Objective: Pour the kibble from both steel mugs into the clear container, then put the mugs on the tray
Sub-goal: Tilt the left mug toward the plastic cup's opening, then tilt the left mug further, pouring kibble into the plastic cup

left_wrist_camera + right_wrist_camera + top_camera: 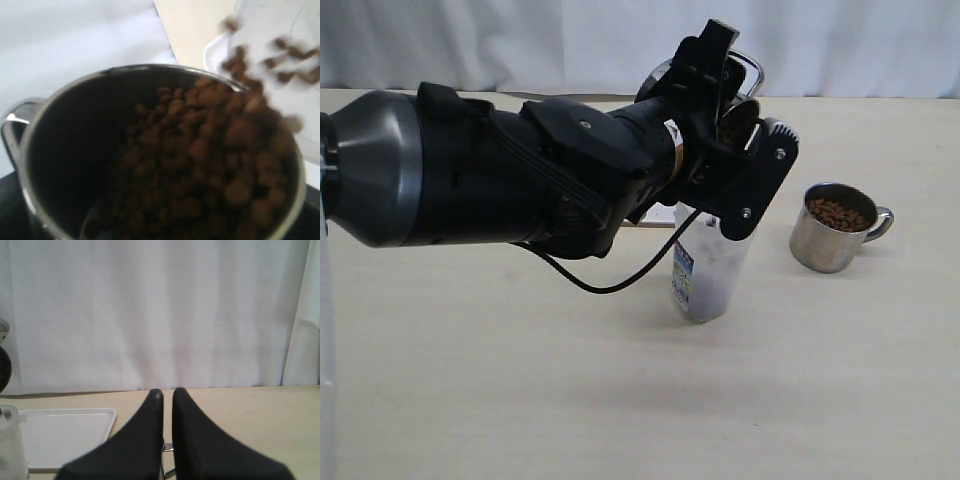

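My left gripper [732,120] is shut on a steel mug [65,165] and holds it tipped over the mouth of the clear container [710,270]. Reddish-brown kibble [210,160] is heaped at the mug's lower rim, and some pellets are falling out of it. The container stands mid-table with its blue-and-white label facing the exterior view. A second steel mug [830,238] stands upright to its right, full of kibble [838,212], handle pointing right. The white tray [65,432] lies behind the container. My right gripper [167,392] is shut and empty, away from both mugs.
A white curtain [160,315] hangs behind the table. The left arm [520,180] reaches across the table's left and middle, hiding most of the tray in the exterior view. Bare tabletop [620,400] lies in front of the container.
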You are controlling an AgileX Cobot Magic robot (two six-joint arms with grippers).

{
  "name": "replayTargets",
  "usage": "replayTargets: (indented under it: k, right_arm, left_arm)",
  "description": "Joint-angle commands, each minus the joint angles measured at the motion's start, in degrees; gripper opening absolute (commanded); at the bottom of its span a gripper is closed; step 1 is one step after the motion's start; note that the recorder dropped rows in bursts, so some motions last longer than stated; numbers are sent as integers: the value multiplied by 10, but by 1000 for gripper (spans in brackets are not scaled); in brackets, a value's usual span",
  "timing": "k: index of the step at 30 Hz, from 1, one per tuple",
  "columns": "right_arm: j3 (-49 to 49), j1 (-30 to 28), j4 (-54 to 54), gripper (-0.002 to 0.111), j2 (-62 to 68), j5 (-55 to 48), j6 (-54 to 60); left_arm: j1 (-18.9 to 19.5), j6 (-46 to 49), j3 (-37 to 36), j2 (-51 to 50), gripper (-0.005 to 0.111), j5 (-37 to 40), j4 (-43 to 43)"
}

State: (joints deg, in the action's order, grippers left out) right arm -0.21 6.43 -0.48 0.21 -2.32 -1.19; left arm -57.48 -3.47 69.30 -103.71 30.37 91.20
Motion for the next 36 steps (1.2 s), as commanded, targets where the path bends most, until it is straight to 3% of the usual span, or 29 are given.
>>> replayTargets:
  k: [1, 36]
  right_arm:
    - [2, -3, 0, 5, -2, 5, 4]
    - [2, -3, 0, 5, -2, 5, 4]
  left_arm:
    - [-5, 3, 0, 3, 0, 6, 8]
    - [-5, 52, 0, 3, 0, 12, 17]
